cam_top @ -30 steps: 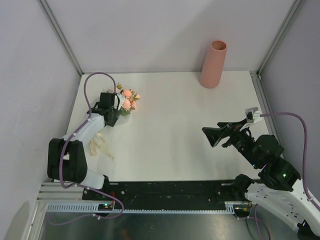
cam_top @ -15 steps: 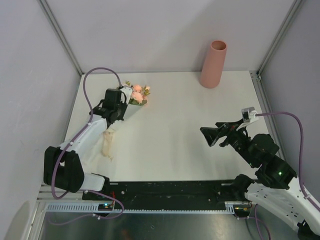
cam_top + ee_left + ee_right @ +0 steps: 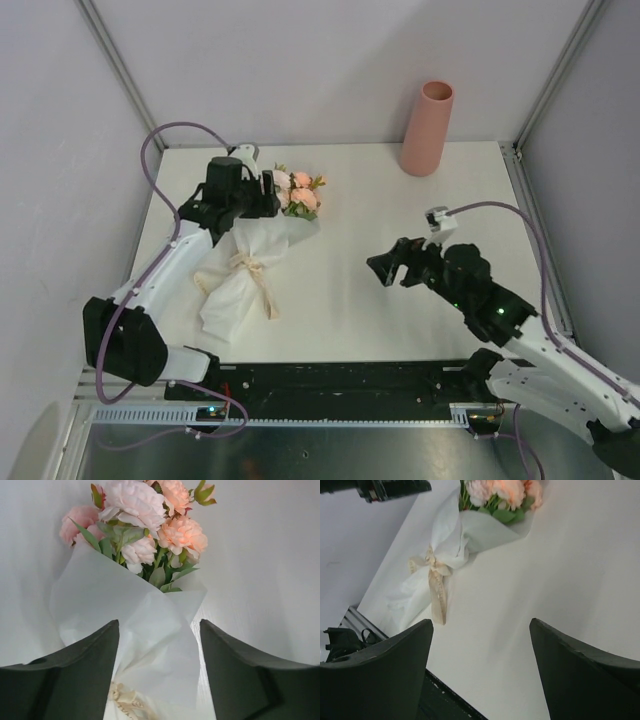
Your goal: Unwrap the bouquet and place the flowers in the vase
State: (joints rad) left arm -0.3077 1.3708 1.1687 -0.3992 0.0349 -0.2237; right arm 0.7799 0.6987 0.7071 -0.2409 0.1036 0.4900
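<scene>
The bouquet (image 3: 262, 250) is lying on the white desk (image 3: 380, 200), left of centre. Its paper cone is tied with a cream ribbon (image 3: 255, 272), and the pink and peach flowers (image 3: 298, 192) are pointing toward the far edge. The left fingers (image 3: 75, 665) are standing wide apart over the upper part of the wrapping, with the paper lying well below them. The right fingers (image 3: 380, 660) are hanging wide open above bare desk, well apart from the bouquet and holding nothing. The salmon-pink vase (image 3: 427, 128) is standing upright at the far right.
</scene>
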